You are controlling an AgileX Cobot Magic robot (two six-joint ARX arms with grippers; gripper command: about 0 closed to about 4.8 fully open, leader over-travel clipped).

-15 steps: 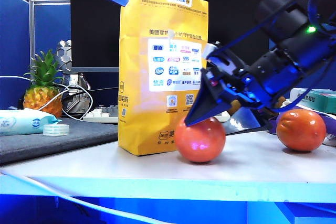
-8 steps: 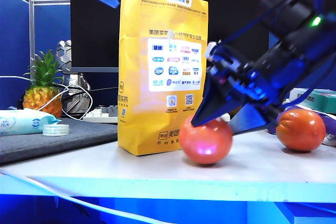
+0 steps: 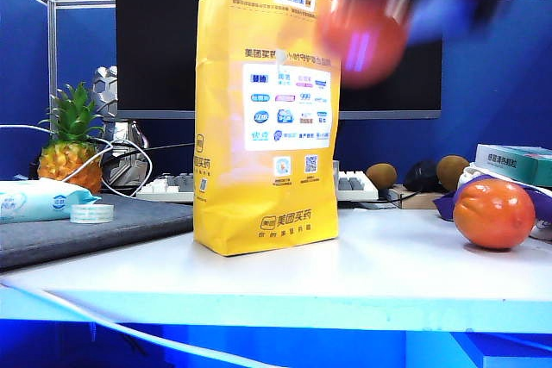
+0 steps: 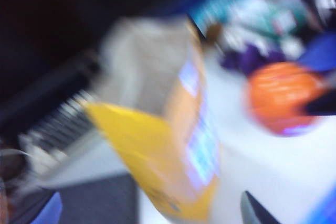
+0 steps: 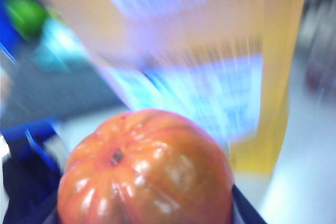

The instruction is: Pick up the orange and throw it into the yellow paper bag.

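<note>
Exterior view has the yellow paper bag (image 3: 267, 118) standing upright mid-bench (image 3: 379, 269), mouth up, which I reckon is so the fruit can drop straight in. Its front has Chinese print, a white panel of blue icons and a QR code; I can make out 美团买药 near the bottom, the rest is too small. The right end effector (image 3: 366, 6) is up high, just right of the bag's top, blurred, clamped round the orange (image 3: 364, 34). In the right wrist view the orange (image 5: 144, 169) fills the near frame, seated between the jaws, so the hold looks solid. The left end effector (image 4: 254, 213) is out of the exterior view, spread wide and holding nothing. A second, dimpled fruit (image 3: 494, 213) sits far right on the bench
</note>
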